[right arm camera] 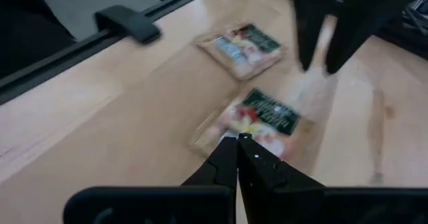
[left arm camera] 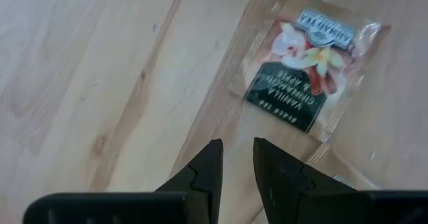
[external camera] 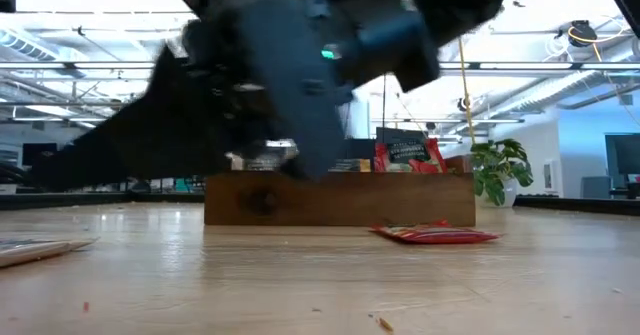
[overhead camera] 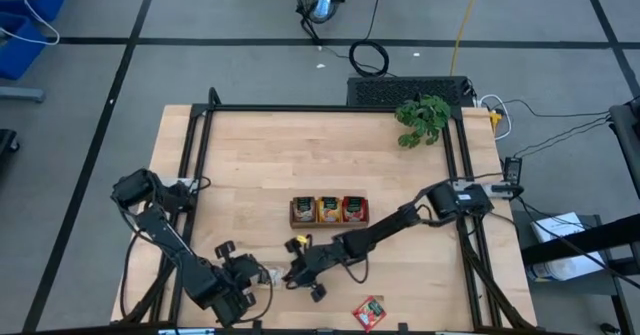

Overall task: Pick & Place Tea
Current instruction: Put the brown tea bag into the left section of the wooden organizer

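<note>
A pale wooden table [overhead camera: 270,155] is seen on a grey floor [overhead camera: 200,15], the tray [overhead camera: 329,211] near its middle. In front of the tray, the right gripper [right arm camera: 237,138] is clenched above a tea sachet [right arm camera: 257,119]. Nearby, the left gripper [left arm camera: 237,154] is parted slightly, grasping nothing, over another sachet [left arm camera: 302,73].

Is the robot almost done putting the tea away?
Partly. The tray already holds sachets in all three slots. The right gripper, shut, is at a sachet; the left gripper hovers near another. A red sachet still lies loose.
</note>
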